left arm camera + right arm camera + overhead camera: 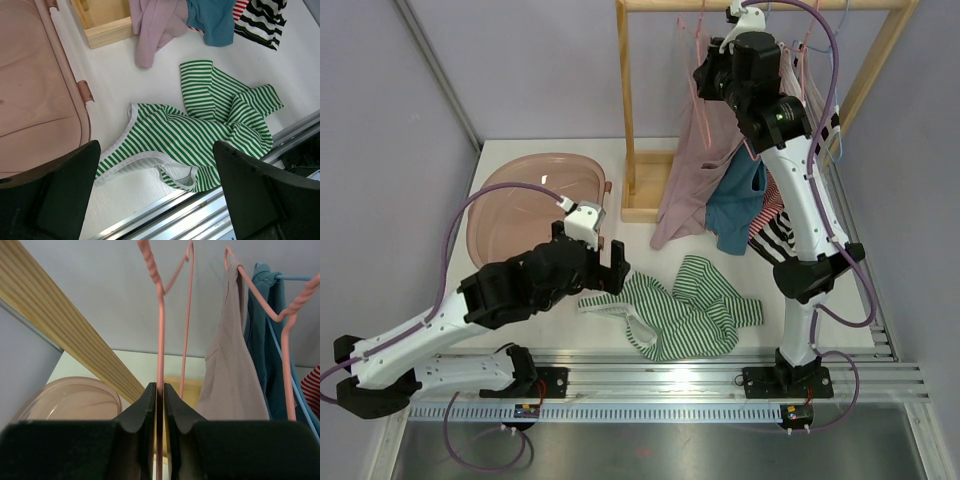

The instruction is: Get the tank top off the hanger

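Left arm stretched low, left gripper (157, 200) fingers spread wide. Right arm reared high, right gripper (160, 400) clamped on pink hanger (160, 330) wire.

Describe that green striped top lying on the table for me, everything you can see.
The top is a tank top in green and white stripes with white trim at neck and armholes, seemingly soft knit. It lies crumpled, partly folded over itself, on the white table. Only the table touches it; the open left pincer hovers above.

The tank top (200, 140) is green-and-white striped (the hanger (160, 335) pink).
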Robot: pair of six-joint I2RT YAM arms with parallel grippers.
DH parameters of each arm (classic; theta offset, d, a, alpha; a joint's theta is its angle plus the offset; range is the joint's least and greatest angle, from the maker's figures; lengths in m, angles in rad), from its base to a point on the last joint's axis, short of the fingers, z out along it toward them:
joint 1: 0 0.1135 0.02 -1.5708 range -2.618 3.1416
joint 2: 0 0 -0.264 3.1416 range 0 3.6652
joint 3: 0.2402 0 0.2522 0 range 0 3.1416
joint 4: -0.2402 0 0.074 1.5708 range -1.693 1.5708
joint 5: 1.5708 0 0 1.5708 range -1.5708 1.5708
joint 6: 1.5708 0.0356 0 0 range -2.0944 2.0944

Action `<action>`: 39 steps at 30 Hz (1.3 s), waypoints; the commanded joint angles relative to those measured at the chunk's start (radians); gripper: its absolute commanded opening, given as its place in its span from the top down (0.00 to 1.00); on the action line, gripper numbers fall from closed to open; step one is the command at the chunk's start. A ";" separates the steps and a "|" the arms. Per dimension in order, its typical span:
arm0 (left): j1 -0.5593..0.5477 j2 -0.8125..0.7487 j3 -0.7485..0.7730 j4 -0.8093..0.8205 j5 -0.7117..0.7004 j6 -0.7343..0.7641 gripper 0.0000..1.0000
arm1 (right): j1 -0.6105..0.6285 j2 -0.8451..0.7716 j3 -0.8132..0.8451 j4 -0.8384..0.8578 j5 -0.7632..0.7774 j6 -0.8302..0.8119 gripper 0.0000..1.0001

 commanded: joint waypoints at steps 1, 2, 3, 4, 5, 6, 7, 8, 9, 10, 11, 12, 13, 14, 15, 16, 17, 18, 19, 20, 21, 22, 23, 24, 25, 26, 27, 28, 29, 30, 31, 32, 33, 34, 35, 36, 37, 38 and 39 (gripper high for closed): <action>-0.031 0.023 -0.002 0.048 -0.053 0.004 0.01 | -0.001 -0.046 -0.007 0.027 -0.049 -0.010 0.81; -0.045 0.029 0.000 0.057 -0.055 0.004 0.01 | -0.002 -0.059 -0.030 0.036 -0.054 -0.008 0.80; -0.052 0.033 -0.002 0.065 -0.053 0.004 0.01 | -0.002 -0.087 -0.041 0.041 -0.058 -0.008 0.78; -0.062 0.044 -0.006 0.074 -0.049 0.006 0.01 | -0.002 -0.102 -0.047 0.043 -0.062 -0.007 0.73; -0.081 0.049 -0.011 0.102 -0.043 0.007 0.01 | -0.002 -0.121 -0.064 0.040 -0.063 -0.007 0.62; -0.092 0.053 -0.020 0.119 -0.040 0.012 0.01 | -0.002 -0.157 -0.076 0.039 -0.071 -0.007 0.52; -0.106 0.069 -0.040 0.137 -0.029 0.016 0.01 | -0.002 -0.179 -0.090 0.041 -0.075 -0.005 0.46; -0.130 0.076 -0.055 0.181 -0.023 0.018 0.01 | -0.002 -0.202 -0.126 0.044 -0.083 -0.005 0.38; -0.140 0.089 -0.071 0.204 -0.018 0.021 0.01 | -0.002 -0.255 -0.149 0.044 -0.091 -0.005 0.35; -0.149 0.101 -0.084 0.229 0.003 0.027 0.01 | -0.002 -0.286 -0.177 0.050 -0.091 -0.005 0.31; -0.167 0.130 -0.115 0.281 0.014 0.032 0.01 | -0.002 -0.320 -0.246 0.067 -0.092 -0.002 0.23; -0.177 0.145 -0.124 0.303 0.019 0.032 0.01 | -0.002 -0.389 -0.283 0.072 -0.104 -0.002 0.10; -0.184 0.164 -0.135 0.324 0.025 0.033 0.01 | -0.002 -0.424 -0.318 0.078 -0.112 -0.004 0.02; -0.198 0.206 -0.146 0.361 0.031 0.035 0.01 | -0.002 -0.493 -0.382 0.075 -0.117 -0.005 0.00; -0.204 0.227 -0.149 0.375 0.036 0.035 0.01 | -0.002 -0.526 -0.413 0.069 -0.124 -0.007 0.01; -0.213 0.254 -0.149 0.402 0.052 0.036 0.01 | -0.002 -0.559 -0.476 0.061 -0.129 -0.007 0.01; -0.218 0.295 -0.150 0.416 0.065 0.038 0.01 | -0.004 -0.632 -0.513 0.047 -0.131 -0.010 0.01; -0.223 0.320 -0.152 0.430 0.075 0.042 0.01 | -0.002 -0.671 -0.554 0.049 -0.132 -0.010 0.01; -0.226 0.343 -0.152 0.456 0.104 0.042 0.01 | -0.002 -0.713 -0.650 0.055 -0.131 -0.008 0.01; -0.227 0.390 -0.149 0.464 0.117 0.046 0.01 | -0.002 -0.793 -0.698 0.072 -0.131 -0.002 0.01; -0.230 0.414 -0.144 0.468 0.121 0.044 0.01 | -0.002 -0.829 -0.738 0.072 -0.131 -0.001 0.01; -0.235 0.435 -0.140 0.470 0.123 0.039 0.01 | -0.002 -0.863 -0.813 0.070 -0.131 0.004 0.00; -0.237 0.463 -0.137 0.472 0.126 0.038 0.01 | -0.002 -0.926 -0.846 0.064 -0.132 0.010 0.01; -0.237 0.507 -0.128 0.470 0.129 0.032 0.01 | -0.002 -0.957 -0.878 0.063 -0.169 0.012 0.00; -0.238 0.533 -0.124 0.470 0.138 0.030 0.01 | -0.002 -0.987 -0.935 0.059 -0.180 0.021 0.01; -0.238 0.556 -0.118 0.470 0.146 0.030 0.01 | -0.002 -1.044 -0.959 0.059 -0.199 0.024 0.01; -0.238 0.601 -0.111 0.472 0.149 0.024 0.01 | -0.002 -1.070 -0.982 0.059 -0.209 0.032 0.01; -0.241 0.619 -0.108 0.473 0.158 0.023 0.01 | -0.002 -1.095 -1.019 0.061 -0.221 0.035 0.01; -0.241 0.638 -0.106 0.476 0.161 0.018 0.01 | -0.002 -1.137 -1.032 0.059 -0.238 0.042 0.01; -0.241 0.658 -0.106 0.482 0.167 0.018 0.01 | -0.002 -1.155 -1.042 0.055 -0.247 0.048 0.01; -0.243 0.688 -0.106 0.493 0.178 0.016 0.01 | -0.001 -1.173 -1.058 0.053 -0.256 0.052 0.01; -0.243 0.705 -0.104 0.499 0.183 0.013 0.01 | -0.002 -1.204 -1.065 0.052 -0.279 0.059 0.01; -0.243 0.719 -0.103 0.504 0.186 0.010 0.01 | -0.001 -1.216 -1.072 0.050 -0.287 0.062 0.00; -0.243 0.731 -0.104 0.514 0.193 0.009 0.04 | -0.002 -1.227 -1.082 0.049 -0.295 0.064 0.01; -0.243 0.753 -0.103 0.519 0.198 0.012 0.08 | -0.002 -1.244 -1.085 0.040 -0.301 0.064 0.00; -0.243 0.762 -0.106 0.527 0.210 0.012 0.13 | -0.002 -1.253 -1.088 0.035 -0.302 0.064 0.01; -0.243 0.773 -0.104 0.536 0.215 0.013 0.27 | -0.001 -1.258 -1.095 0.021 -0.302 0.059 0.00; -0.243 0.783 -0.103 0.537 0.217 0.013 0.35 | -0.001 -1.271 -1.098 0.017 -0.302 0.056 0.00; -0.243 0.787 -0.104 0.536 0.220 0.013 0.49 | -0.002 -1.279 -1.102 0.010 -0.302 0.053 0.01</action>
